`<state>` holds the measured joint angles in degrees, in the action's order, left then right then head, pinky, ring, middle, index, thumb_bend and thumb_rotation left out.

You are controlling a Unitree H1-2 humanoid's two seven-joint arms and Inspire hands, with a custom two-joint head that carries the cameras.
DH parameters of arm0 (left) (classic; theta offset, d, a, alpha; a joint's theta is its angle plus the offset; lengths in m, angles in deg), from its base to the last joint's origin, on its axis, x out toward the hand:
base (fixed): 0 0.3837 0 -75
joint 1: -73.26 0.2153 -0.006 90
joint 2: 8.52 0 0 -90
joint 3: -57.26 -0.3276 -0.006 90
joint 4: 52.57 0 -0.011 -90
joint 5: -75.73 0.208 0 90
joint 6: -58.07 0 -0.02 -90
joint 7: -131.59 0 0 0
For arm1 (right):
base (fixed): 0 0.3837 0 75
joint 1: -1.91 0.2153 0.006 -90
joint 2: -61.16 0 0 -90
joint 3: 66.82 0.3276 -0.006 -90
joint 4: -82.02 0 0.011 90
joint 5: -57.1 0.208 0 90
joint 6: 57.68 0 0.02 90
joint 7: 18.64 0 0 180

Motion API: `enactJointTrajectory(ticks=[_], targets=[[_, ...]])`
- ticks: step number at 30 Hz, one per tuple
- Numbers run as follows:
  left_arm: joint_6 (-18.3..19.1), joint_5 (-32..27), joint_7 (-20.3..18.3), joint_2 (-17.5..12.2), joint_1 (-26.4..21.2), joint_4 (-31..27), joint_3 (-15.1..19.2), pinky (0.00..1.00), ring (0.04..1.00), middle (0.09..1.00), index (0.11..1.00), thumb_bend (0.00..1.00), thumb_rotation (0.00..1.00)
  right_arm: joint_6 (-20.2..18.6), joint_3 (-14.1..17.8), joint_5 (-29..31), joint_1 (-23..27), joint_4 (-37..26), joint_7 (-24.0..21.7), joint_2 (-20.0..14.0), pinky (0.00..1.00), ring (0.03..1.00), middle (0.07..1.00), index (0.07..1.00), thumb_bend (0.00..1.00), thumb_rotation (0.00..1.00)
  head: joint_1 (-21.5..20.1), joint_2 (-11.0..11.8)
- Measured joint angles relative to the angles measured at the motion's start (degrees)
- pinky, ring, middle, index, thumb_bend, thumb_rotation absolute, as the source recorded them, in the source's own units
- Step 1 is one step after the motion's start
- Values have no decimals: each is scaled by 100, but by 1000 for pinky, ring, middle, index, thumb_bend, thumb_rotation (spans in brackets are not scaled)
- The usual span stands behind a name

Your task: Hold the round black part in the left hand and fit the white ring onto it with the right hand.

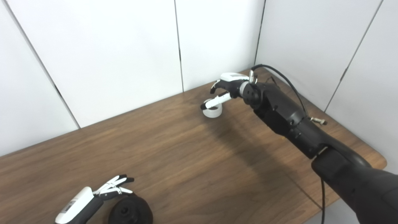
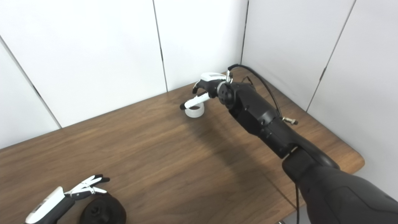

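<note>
Nearest, at the lower left, the round black plastic part [image 1: 130, 211] sits on the brown wooden worktop [image 1: 174, 155], the left hand [image 1: 93, 199] just beside it, fingers spread, gripping nothing, seemingly poised to grasp. Far right, the right hand [image 1: 225, 90] reaches over the short white ring [image 1: 212, 111], one finger passing above it, not yet clamped.

- A bare test booth or lab bench, not a home or a shop.
- Plain white wall panels [image 1: 124, 56] with dark seams close in the far and right sides, meeting in a corner behind the desk.
- The dark brown wood-grain desk [image 1: 192, 161] with a rounded right corner carries only loose parts.
- A black cable [image 1: 281, 76] runs exposed along a black robot arm [image 1: 279, 112].
</note>
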<state>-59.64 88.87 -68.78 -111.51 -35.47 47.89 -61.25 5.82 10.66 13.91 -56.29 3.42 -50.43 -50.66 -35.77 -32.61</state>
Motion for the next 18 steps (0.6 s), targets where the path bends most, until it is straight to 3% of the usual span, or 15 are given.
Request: enactJointTrajectory(ticks=[5, 10, 18], targets=[[0, 1, 0, -1, 1, -6, 11, 783, 969, 920, 488, 521, 64, -1, -40, -9, 6, 179, -129, 6, 946, 965, 994, 923, 990, 754, 9, -9], [0, 10, 0, -1, 12, -10, 15, 786, 971, 926, 488, 521, 65, -2, -77, -9, 54, 360, -154, 10, 935, 956, 997, 971, 1000, 638, 44, -26], [0, 74, -4, -5, 30, -59, 17, 790, 970, 923, 488, 521, 67, -2, -82, -8, 115, 501, -191, 95, 939, 961, 1000, 964, 1000, 523, 97, -88]])
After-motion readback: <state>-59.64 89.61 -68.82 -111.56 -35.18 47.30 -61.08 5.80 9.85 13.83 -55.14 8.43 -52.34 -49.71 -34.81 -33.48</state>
